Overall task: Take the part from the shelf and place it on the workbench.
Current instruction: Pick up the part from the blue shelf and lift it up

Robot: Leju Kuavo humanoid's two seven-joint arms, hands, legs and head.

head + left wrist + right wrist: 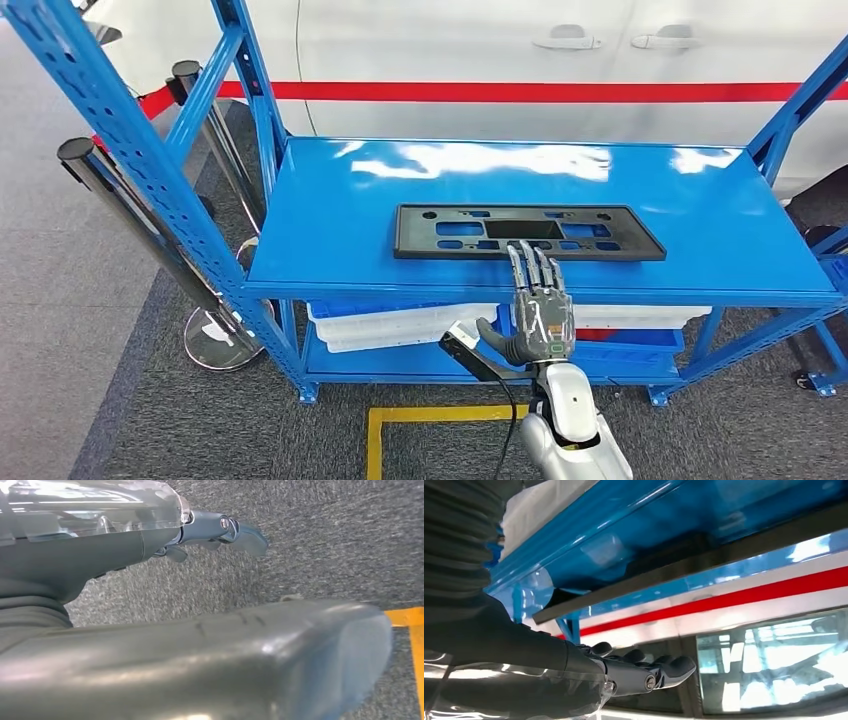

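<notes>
Part (528, 232) was seen flat near the shelf's (330, 215) front edge; right hand's (540, 305) fingers (528, 265), extended together, were laid over its near rim.

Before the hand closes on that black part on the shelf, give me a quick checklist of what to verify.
1. Black part lying flat on the blue shelf: ok.
2. Right hand lined up with the part's near edge: ok.
3. Fingers spread, holding nothing: ok.
4. Fingertips touching the part: cannot tell.
5. Thumb under the part's edge: not ok, it sits below the shelf lip.
6. Left hand hanging over the floor: ok.
</notes>
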